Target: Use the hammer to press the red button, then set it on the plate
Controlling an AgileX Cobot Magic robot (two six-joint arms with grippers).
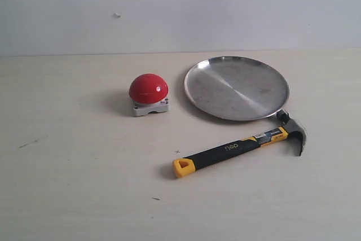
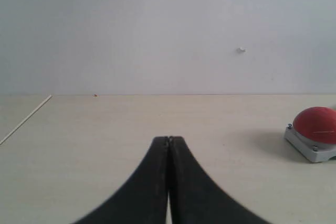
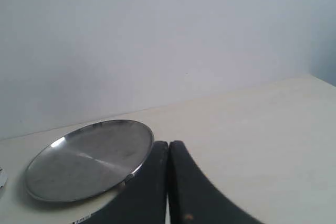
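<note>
The hammer (image 1: 237, 149) lies flat on the pale table, its dark head (image 1: 296, 134) by the plate's near rim and its yellow handle end (image 1: 183, 167) pointing toward the front left. The red button (image 1: 148, 88) sits on its grey-white base, left of the silver plate (image 1: 237, 87). Neither arm shows in the exterior view. In the left wrist view my left gripper (image 2: 168, 139) is shut and empty, with the red button (image 2: 316, 125) off to one side. My right gripper (image 3: 168, 144) is shut and empty, beside the plate (image 3: 79, 166); a sliver of the hammer's label (image 3: 81, 219) peeks out.
A pale wall rises behind the table (image 1: 73, 184). A thin pale line (image 2: 26, 121) appears in the left wrist view. A few small dark specks (image 1: 155, 198) mark the tabletop.
</note>
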